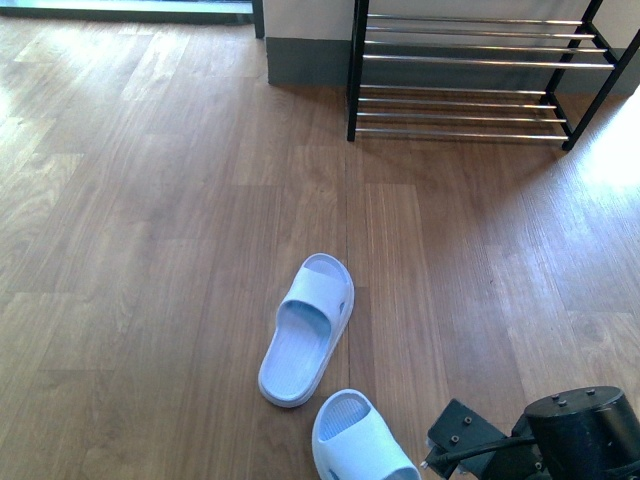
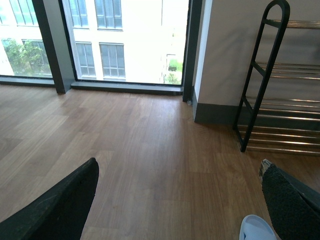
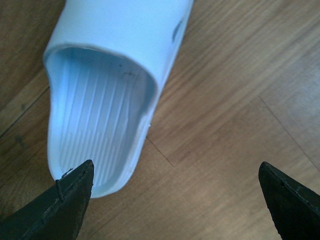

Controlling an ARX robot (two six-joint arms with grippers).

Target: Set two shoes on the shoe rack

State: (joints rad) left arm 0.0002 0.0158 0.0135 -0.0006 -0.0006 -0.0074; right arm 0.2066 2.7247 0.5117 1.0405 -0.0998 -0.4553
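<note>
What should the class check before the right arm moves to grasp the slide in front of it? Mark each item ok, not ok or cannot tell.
1. Right gripper, jaws open: ok.
2. Slide centred between the jaws: not ok, it lies off to one side.
3. Left gripper, jaws open and holding nothing: ok.
4. Rack, visible tiers hold no shoes: ok.
5. Floor between the slides and the rack free of obstacles: ok.
6. Height of the right gripper above the slide: cannot tell.
</note>
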